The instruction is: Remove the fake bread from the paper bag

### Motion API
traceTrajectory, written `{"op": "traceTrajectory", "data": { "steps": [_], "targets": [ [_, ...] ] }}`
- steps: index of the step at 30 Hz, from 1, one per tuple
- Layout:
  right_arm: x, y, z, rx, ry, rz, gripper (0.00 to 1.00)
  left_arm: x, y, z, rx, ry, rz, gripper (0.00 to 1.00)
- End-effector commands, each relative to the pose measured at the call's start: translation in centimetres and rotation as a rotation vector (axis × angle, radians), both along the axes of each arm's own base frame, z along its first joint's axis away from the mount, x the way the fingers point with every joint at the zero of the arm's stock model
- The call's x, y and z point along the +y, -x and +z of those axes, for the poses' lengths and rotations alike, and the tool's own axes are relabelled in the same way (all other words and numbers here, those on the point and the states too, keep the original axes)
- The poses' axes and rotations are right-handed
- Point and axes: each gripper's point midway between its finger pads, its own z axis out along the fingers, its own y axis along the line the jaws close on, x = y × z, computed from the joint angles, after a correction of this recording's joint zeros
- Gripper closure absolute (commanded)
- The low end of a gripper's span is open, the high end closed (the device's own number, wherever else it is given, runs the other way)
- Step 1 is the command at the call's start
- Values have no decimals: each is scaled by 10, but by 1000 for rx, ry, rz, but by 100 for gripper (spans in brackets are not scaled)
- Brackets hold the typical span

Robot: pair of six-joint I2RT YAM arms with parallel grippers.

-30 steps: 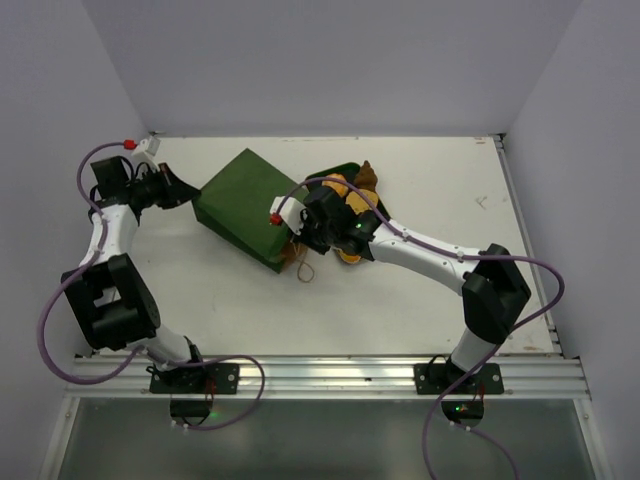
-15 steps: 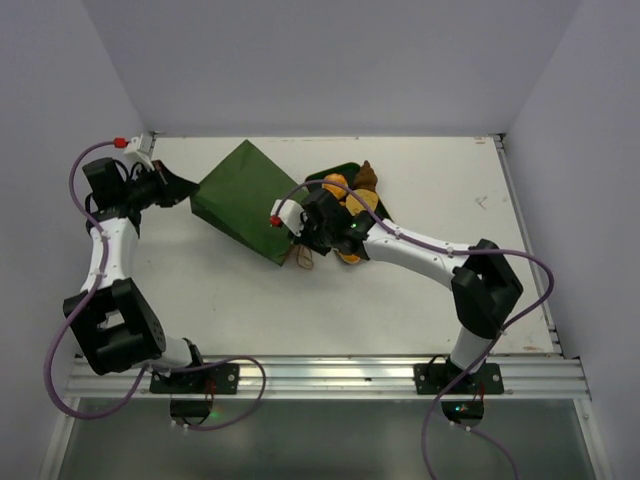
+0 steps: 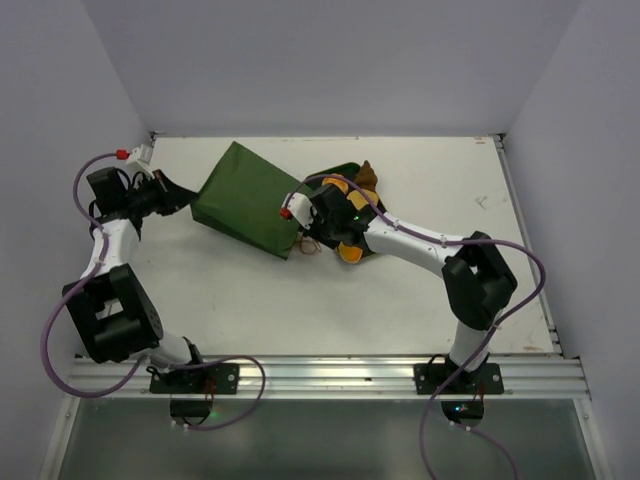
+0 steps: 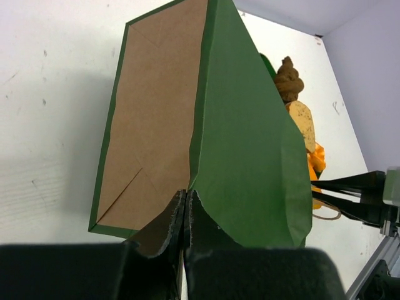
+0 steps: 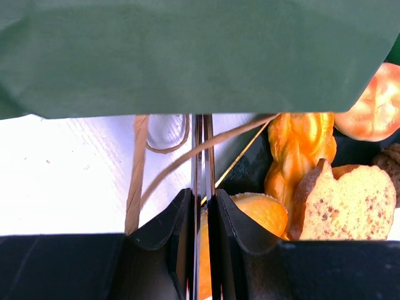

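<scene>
White worktop (image 3: pixel 420 290) | left fingers (image 4: pixel 164 228) pinch bag (image 3: pixel 245 200) base; right fingers (image 5: pixel 169 219) closed at bag mouth | bread (image 5: pixel 300 150) lies beside mouth | advice: lift base higher, steadily.

Dark green, brown-bottomed paper bag (image 3: pixel 250 205); golden-orange fake bread (image 5: pixel 300 147)

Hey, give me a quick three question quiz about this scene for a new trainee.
1. True or false: the left gripper is shut on the paper bag.
2. The visible fake bread lies: A) in the left gripper, B) outside the bag by its handles, C) on top of the bag.
3. Which gripper is at the bag's handle end?
Key: 1 true; 2 B; 3 the right gripper.
</scene>
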Motion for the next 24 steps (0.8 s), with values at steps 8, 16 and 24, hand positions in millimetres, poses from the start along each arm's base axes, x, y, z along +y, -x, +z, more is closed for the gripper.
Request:
{"op": "traceTrajectory", "data": {
  "steps": [8, 16, 24],
  "targets": [
    [-2, -8, 36, -64, -46, -1, 86, 29, -11, -8, 63, -22, 105, 67],
    [-6, 1, 45, -61, -48, 31, 87, 46, -23, 38, -15, -105, 180, 41],
    [-14, 6, 59, -82, -61, 33, 88, 0, -10, 84, -143, -220, 76, 34]
  ]
}}
